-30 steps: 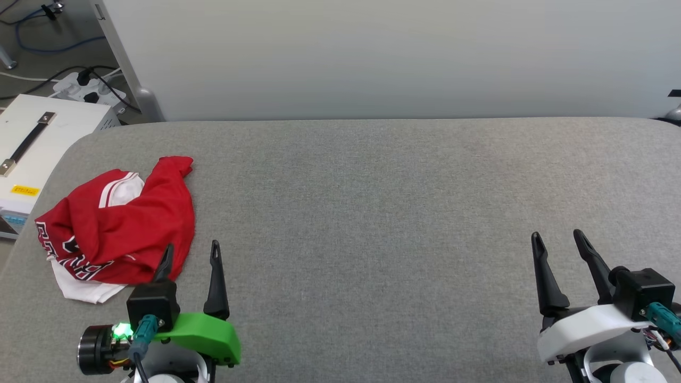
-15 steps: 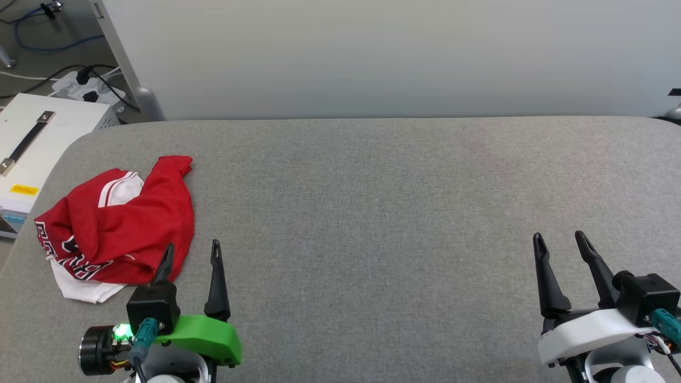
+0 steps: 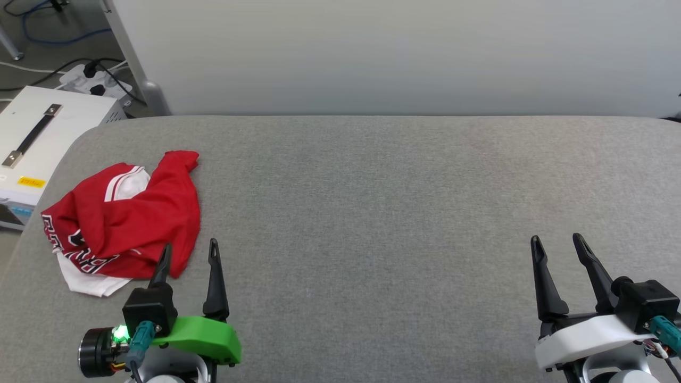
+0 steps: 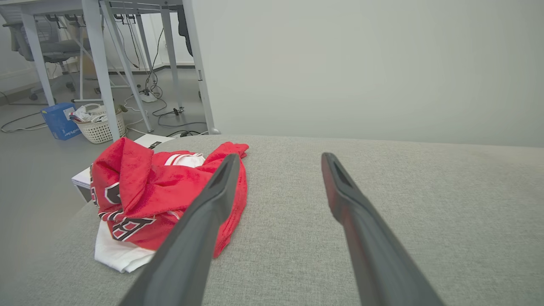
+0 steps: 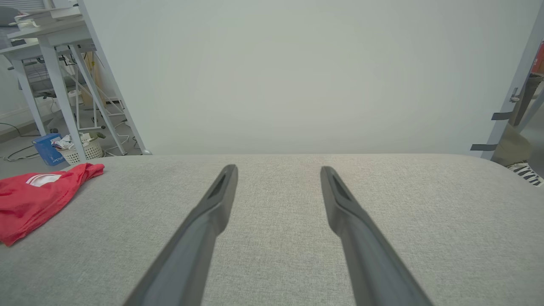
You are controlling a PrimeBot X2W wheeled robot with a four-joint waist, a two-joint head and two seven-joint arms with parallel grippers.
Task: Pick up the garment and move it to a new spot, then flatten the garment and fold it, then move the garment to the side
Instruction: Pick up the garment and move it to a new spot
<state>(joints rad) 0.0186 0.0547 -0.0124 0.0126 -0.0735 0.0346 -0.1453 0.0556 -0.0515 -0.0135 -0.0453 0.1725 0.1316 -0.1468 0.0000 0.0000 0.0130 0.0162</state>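
The garment [image 3: 127,223] lies crumpled at the left end of the grey padded table [image 3: 372,213], red with a white sleeve underneath and black-and-white lettering on its left folds. My left gripper [image 3: 190,246] stands open just in front of its near right edge, its left finger overlapping the red cloth in the head view. In the left wrist view the garment [image 4: 157,191] lies left of and partly behind the left finger of this gripper [image 4: 279,157], with nothing between the fingers. My right gripper [image 3: 556,238] is open over bare table at the far right [image 5: 277,167]. From there the garment [image 5: 34,199] shows far left.
A white case with a black handle [image 3: 37,138] stands off the table's left edge, with a power strip and cables [image 3: 90,80] behind it. A pale panel wall [image 3: 393,53] runs along the table's far edge. A basket [image 4: 100,127] and blue box [image 4: 59,121] sit on the floor.
The head view has shifted slightly, so the camera moved. The garment lies as before and both grippers stay open in about the same places.
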